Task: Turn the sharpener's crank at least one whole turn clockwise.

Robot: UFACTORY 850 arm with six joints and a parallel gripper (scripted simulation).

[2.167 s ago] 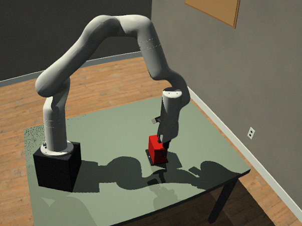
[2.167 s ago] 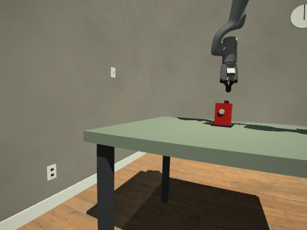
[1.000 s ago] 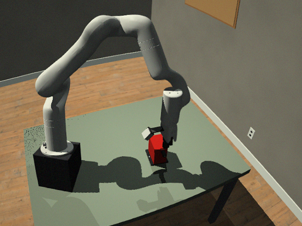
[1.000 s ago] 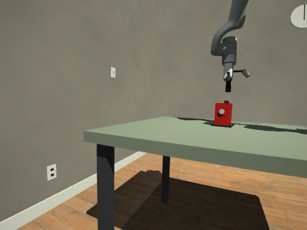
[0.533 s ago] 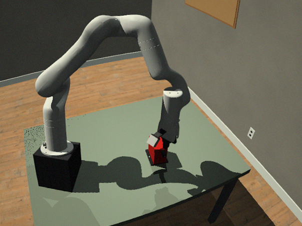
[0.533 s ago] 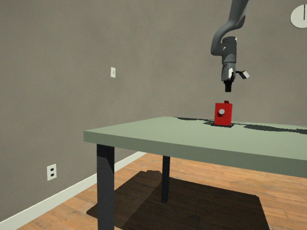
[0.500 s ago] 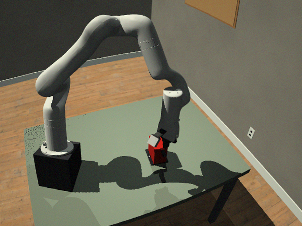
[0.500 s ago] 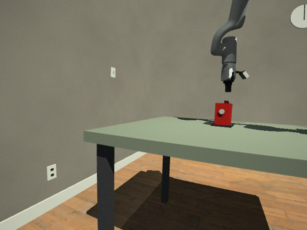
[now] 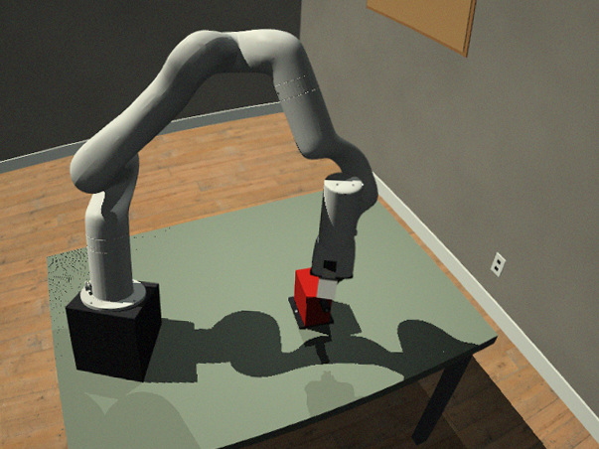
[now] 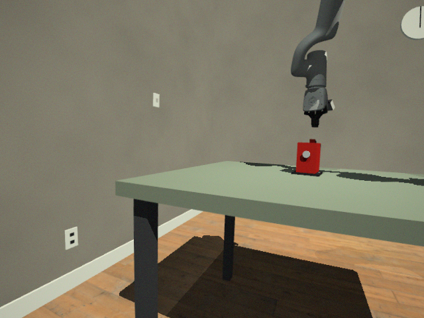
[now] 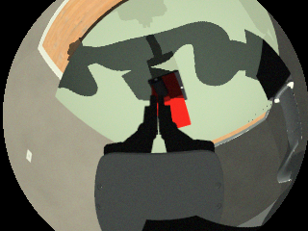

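The red pencil sharpener point(image 9: 306, 294) point(image 10: 308, 164) point(image 11: 179, 111) stands on a dark base plate on the green table point(image 9: 211, 239) point(image 10: 239, 191). Its crank knob point(image 10: 312, 140) stands at the top and peeks over the box in the exterior view; in the wrist view it is a dark piece point(image 11: 158, 85) at the box's end. My gripper point(image 10: 314, 124) point(image 11: 157, 103) point(image 9: 327, 304) points straight down, a short gap above the knob. Its fingers are pressed together with nothing between them. The crank arm itself is mostly hidden.
The arm's black pedestal point(image 9: 112, 332) stands at the table's left front. The table edge point(image 9: 438, 351) lies to the right of the sharpener, with a grey wall point(image 9: 473, 148) beyond it.
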